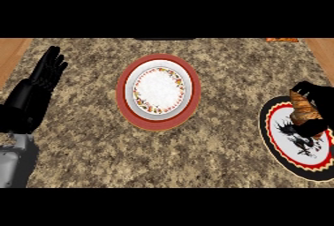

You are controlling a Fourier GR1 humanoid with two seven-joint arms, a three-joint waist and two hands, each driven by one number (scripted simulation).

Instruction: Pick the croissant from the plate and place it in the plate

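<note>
Over at the right edge of the frame, the right hand [314, 110] is curled round the croissant [304, 109], black fingers wrapping it from above and below. The croissant sits over the upper part of the black-rimmed plate [287, 148], which has a red zigzag border and a dark figure on its white centre. Whether the pastry touches the plate or is just clear of it is hard to say.

The left hand [47, 69] rests at the upper left of the frame, fingers straight and together, pointing up, its forearm running down to the lower left corner.

The right forearm is cut off by the frame edge, and so is part of the black plate. The hand hides much of the croissant.

There are two plates: the black one and a red-rimmed plate [127, 103] with a floral ring, in the middle of the granite counter [215, 145]. One croissant, two hands.
</note>
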